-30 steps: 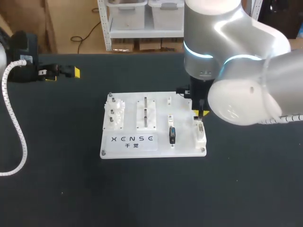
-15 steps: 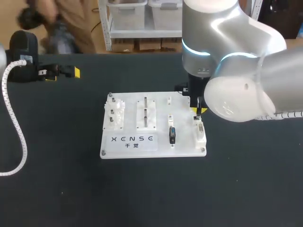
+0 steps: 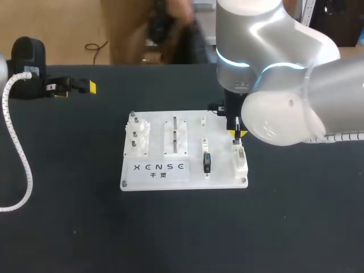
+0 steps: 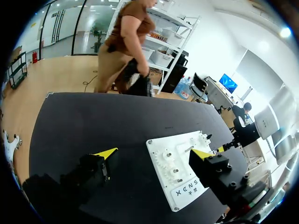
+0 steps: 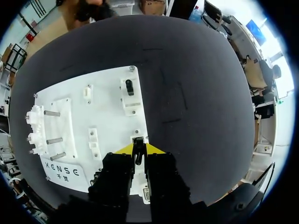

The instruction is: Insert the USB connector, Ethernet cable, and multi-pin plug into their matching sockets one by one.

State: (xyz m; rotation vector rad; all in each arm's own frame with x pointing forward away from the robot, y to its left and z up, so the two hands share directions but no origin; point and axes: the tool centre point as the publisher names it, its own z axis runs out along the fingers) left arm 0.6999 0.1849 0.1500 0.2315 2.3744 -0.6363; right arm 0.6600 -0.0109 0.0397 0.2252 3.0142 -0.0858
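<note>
Print: dark lettering point(image 3: 159, 166) on the board point(image 3: 193, 142)'s near-left part, not read off.
Right arm: right gripper point(image 5: 139, 148) narrow, pinching a dark plug point(image 5: 138, 156) over the socket block point(image 3: 241, 161) at the board's right edge.
Left arm: left gripper point(image 4: 154, 153) spread wide, holding nothing, well apart from the board.
Room: bare table point(image 3: 68, 216) all round the board.
Change: right gripper edged slightly farther back; left unmoved.

The board point(image 3: 182, 181) lies in the middle of the table point(image 3: 68, 216). Pegs point(image 3: 136, 139) stand on its left side, a plug point(image 3: 206, 162) right of its middle. The right gripper point(image 3: 237, 134) hangs over its back right part, a small part point(image 5: 138, 151) pinched between its fingers. The left gripper point(image 3: 85, 86) is far off, back left.
</note>
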